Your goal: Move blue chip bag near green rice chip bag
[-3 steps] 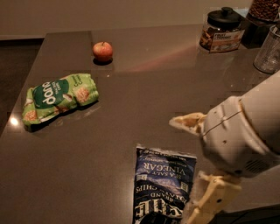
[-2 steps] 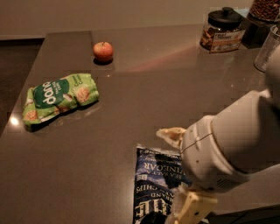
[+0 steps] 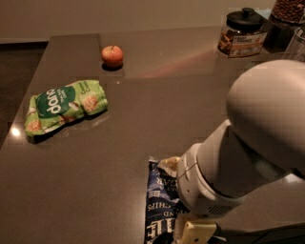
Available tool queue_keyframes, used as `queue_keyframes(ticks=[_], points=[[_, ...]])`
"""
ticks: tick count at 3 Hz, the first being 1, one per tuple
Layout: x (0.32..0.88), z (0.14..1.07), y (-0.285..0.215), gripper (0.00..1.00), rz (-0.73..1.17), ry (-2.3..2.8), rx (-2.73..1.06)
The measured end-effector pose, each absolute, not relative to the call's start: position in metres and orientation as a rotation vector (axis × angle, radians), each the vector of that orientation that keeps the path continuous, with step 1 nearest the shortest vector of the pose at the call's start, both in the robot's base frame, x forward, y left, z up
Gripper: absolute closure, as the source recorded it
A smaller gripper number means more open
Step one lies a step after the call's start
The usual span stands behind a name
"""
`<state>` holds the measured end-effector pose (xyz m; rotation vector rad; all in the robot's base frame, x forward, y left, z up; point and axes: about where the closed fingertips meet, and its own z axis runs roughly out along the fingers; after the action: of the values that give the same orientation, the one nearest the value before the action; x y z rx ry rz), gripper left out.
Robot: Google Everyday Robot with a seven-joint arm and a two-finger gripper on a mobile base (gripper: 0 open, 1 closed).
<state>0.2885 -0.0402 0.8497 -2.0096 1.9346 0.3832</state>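
Note:
The blue chip bag (image 3: 156,206) lies flat at the table's front edge, dark navy with white lettering. Its right part is hidden under my arm. My gripper (image 3: 181,199) is down over the bag, open, with one tan finger (image 3: 167,165) at the bag's far end and the other (image 3: 196,231) at its near end. The green rice chip bag (image 3: 64,106) lies flat near the table's left edge, well apart from the blue bag, up and to the left of it.
A red apple (image 3: 112,55) sits behind the green bag. A dark-lidded jar (image 3: 242,32), a second jar (image 3: 288,10) and a glass (image 3: 299,44) stand at the back right. The dark table (image 3: 157,102) ends close on the left and in front.
My arm has swung left and down over the blue chip bag and now covers more of it. Both bags and the apple have stayed where they were.

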Motion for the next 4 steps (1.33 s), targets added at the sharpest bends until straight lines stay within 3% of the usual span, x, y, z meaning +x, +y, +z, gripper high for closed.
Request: queue_keyframes(ticks=[1,2,3,4], points=[[0.298,0.85,-0.048,0.41,0.363,1.985,-2.03],[0.313,0.865,-0.052,0.64,0.348,1.984,-2.019],[0.365,0.899,-0.044,0.96,0.343,1.928,-1.986],[0.41,0.924,-0.028,1.0,0.364,1.875,-1.944]])
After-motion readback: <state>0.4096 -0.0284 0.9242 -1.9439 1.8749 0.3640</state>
